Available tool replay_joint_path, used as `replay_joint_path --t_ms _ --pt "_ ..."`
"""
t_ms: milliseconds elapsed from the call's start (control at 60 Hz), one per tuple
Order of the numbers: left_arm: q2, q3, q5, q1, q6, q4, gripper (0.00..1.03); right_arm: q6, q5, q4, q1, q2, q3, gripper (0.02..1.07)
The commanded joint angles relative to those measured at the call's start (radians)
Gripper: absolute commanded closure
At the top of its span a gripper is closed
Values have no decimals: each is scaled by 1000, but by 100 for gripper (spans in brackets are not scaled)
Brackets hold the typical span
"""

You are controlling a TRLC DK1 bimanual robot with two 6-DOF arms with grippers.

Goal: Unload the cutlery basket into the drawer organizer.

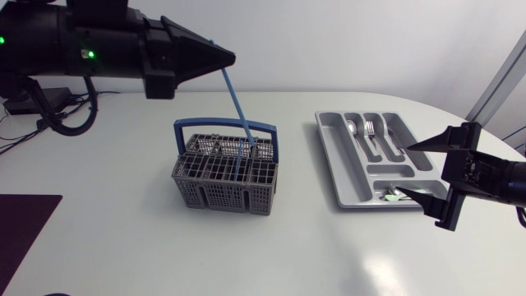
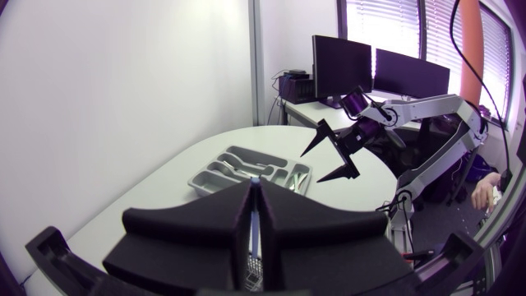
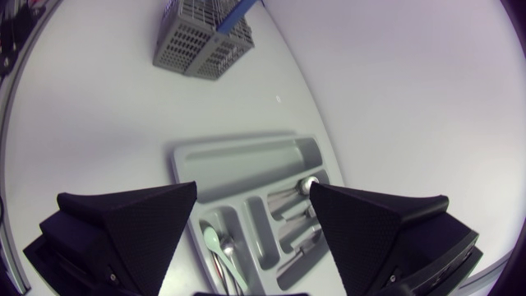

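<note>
The grey cutlery basket [image 1: 193, 177] with a blue handle stands mid-table. My left gripper [image 1: 228, 57] hangs above it, shut on the top of a long blue-handled utensil [image 1: 237, 107] whose lower end is already out of the basket. In the left wrist view the fingers [image 2: 256, 191] press together on the blue handle [image 2: 256, 238]. The grey drawer organizer [image 1: 341, 177] lies to the right, holding a spoon [image 1: 352, 127], a fork [image 1: 370, 127] and a pale piece [image 1: 394, 195]. My right gripper [image 1: 405, 169] stands open over the organizer's [image 3: 238, 156] near end, nothing between its fingers [image 3: 254, 193].
Across the table from the left gripper, the organizer [image 2: 205, 177] and my right gripper [image 2: 311, 167] show in the left wrist view. Ahead of the right gripper, beyond the organizer, stands the basket [image 3: 197, 37]. A dark mat [image 1: 20, 222] lies at the table's left front corner.
</note>
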Motion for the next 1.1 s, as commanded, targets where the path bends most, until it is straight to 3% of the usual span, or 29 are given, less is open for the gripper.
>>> replay_joint_path --t_ms 0,233,417,533,850,1083 --pt "46 9 -1 -30 -61 34 100 145 -31 -63 69 -24 33 7" --pt "147 3 44 -72 -129 114 100 398 -76 -108 298 -39 128 12" --pt "221 17 131 -70 -227 192 100 571 -90 -60 440 -1 183 14" --pt "253 19 145 -76 -245 218 100 630 -111 -37 488 61 220 19" --pt "276 8 162 -96 -282 290 100 785 -162 33 557 208 289 53" --pt "296 19 162 -107 -282 304 100 852 -203 44 558 275 355 68"
